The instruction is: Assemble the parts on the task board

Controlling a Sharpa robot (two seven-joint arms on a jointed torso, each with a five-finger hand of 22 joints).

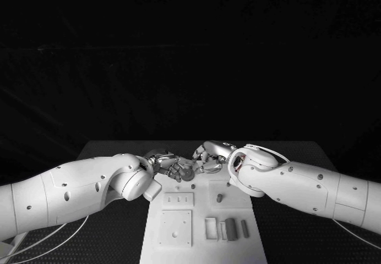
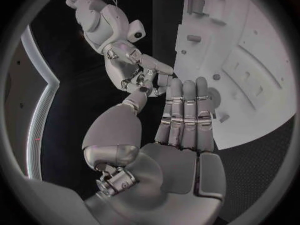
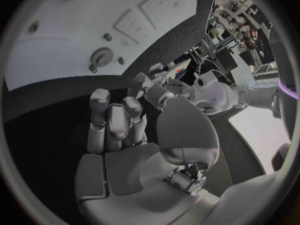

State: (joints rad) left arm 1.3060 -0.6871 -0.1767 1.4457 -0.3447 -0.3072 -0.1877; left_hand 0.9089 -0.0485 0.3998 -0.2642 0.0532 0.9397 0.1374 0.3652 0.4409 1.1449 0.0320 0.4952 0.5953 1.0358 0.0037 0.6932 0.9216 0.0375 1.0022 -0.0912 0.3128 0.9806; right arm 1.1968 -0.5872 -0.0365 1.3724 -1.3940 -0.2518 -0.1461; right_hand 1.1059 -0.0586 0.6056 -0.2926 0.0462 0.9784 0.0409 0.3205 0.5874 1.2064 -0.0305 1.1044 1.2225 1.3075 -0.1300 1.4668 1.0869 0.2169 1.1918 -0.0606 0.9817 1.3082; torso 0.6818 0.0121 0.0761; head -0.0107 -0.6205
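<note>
Left arm: enters from the 9 o'clock edge of the head view, white shell, reaching in toward the far end of the task board (image 1: pixel 199 242).
Left hand (image 1: pixel 168 164): over the board's far end, at about 11 o'clock from the board's centre. In the left wrist view its fingers (image 2: pixel 186 110) lie straight and side by side, thumb stretched toward the other hand. Nothing seen in its hold; whether the thumb tip touches the right hand cannot be told.
Task board: white plate running from the middle of the black surface (image 1: pixel 111 231) to the 6 o'clock edge, with raised square blocks and slots.
Parts on board: a small peg (image 1: pixel 220 197) stands just past the board's middle, toward 1 o'clock; a dark upright part (image 1: pixel 231 228) stands among the slots at the near end, toward 5 o'clock. A gear-like piece (image 3: pixel 102 56) lies flat on the board in the right wrist view.
Right hand (image 1: pixel 212 157): just beside the left hand, at 12 o'clock from the board's centre, tips nearly meeting it. Its fingers (image 3: pixel 112 120) are curled partway in; whether they pinch a small part cannot be told.
Right arm: comes in from the 3 o'clock edge, bent wrist over the board's far right corner.
</note>
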